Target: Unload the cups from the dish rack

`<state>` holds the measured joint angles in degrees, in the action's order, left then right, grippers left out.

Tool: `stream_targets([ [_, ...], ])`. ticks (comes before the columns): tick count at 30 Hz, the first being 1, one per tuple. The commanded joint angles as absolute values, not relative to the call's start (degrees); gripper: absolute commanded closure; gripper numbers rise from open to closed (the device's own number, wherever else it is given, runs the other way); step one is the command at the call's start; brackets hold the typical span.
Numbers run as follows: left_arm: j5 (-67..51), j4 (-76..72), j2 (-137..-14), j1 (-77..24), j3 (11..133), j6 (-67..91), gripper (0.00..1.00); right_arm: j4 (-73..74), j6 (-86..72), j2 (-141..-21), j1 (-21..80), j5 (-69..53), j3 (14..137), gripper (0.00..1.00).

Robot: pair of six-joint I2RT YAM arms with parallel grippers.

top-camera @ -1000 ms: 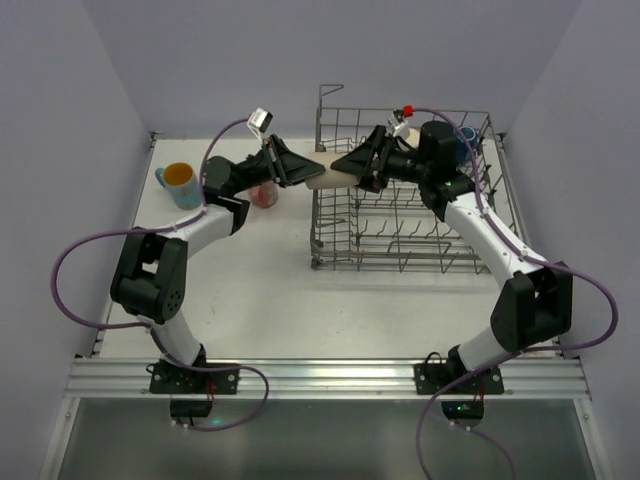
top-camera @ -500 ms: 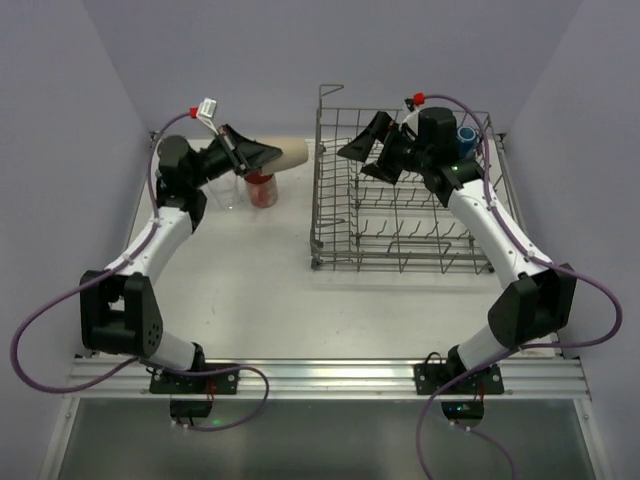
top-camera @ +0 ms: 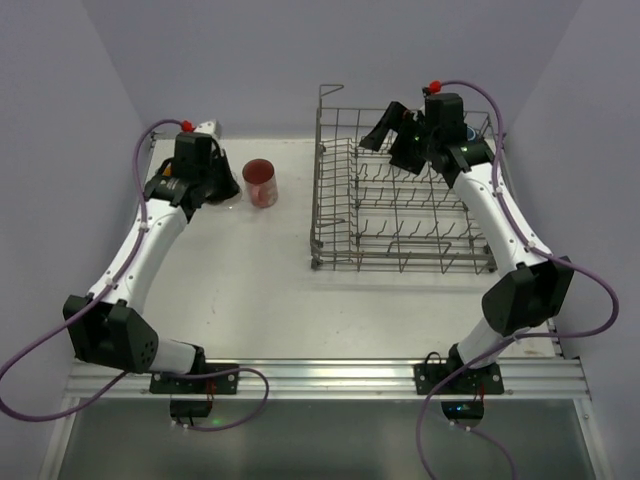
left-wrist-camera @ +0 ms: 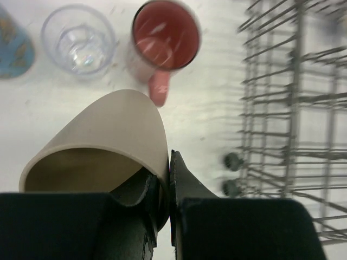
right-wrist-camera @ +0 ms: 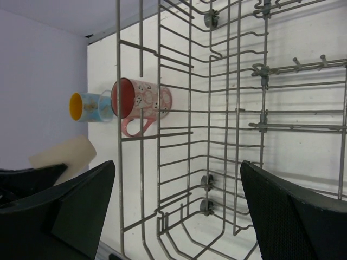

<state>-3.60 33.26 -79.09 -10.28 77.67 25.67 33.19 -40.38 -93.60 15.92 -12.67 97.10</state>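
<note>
Most of the right half of the white table [top-camera: 300,290] is taken up by the dish rack [top-camera: 400,215], a grey wire basket with tall grid sides and rows of upright prongs. My right arm reaches over its far end, and my right gripper [right-wrist-camera: 177,162] hangs above the wires with its two fingers spread wide and nothing between them. From that wrist I look through the rack's side grid at the cups already standing out on the table.

My left arm stretches to the far left corner. My left gripper [left-wrist-camera: 165,179] is pinched shut on the wall of the beige cup [left-wrist-camera: 103,146], one finger inside the rim and one outside, with the mouth turned toward my wrist camera. The cup is held clear of the table.

Three cups stand on the table beyond it, outside the rack, in a row. The pink-red mug [left-wrist-camera: 165,40] is nearest the rack, upright, its handle pointing toward me. The clear glass [left-wrist-camera: 78,39] stands just beside it. The light blue mug [left-wrist-camera: 11,49], orange inside, sits farthest left.
</note>
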Motion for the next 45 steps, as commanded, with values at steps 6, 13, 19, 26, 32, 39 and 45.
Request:
stream_targets([
  [6,14.2,43.4,-82.7,-12.1,76.4,18.7,1.00,38.6,-36.3,-95.5,13.0,-9.6,103.7,0.01],
  [13,11.6,42.7,-89.6,-11.7,73.7,18.3,1.00,42.5,-30.4,-102.9,9.6,-9.2,111.0,0.01],
  [19,11.9,41.7,-93.9,-11.4,74.8,18.3,1.00,46.1,-23.6,-114.9,9.6,-0.9,122.8,0.01],
  [26,11.4,39.5,-96.6,-9.8,74.4,18.5,1.00,48.1,-17.2,-124.5,9.6,2.1,131.2,0.01],
  [32,10.4,38.1,-97.6,-9.2,73.6,18.7,0.94,46.4,-13.6,-128.7,9.1,6.0,134.1,0.01],
  [39,9.8,37.2,-97.4,-9.1,73.0,18.6,0.63,41.5,-9.0,-131.5,8.7,10.6,134.8,0.01],
  [45,9.1,37.0,-96.9,-9.0,73.0,18.9,0.52,38.5,-3.9,-134.4,8.0,9.6,136.8,0.01],
])
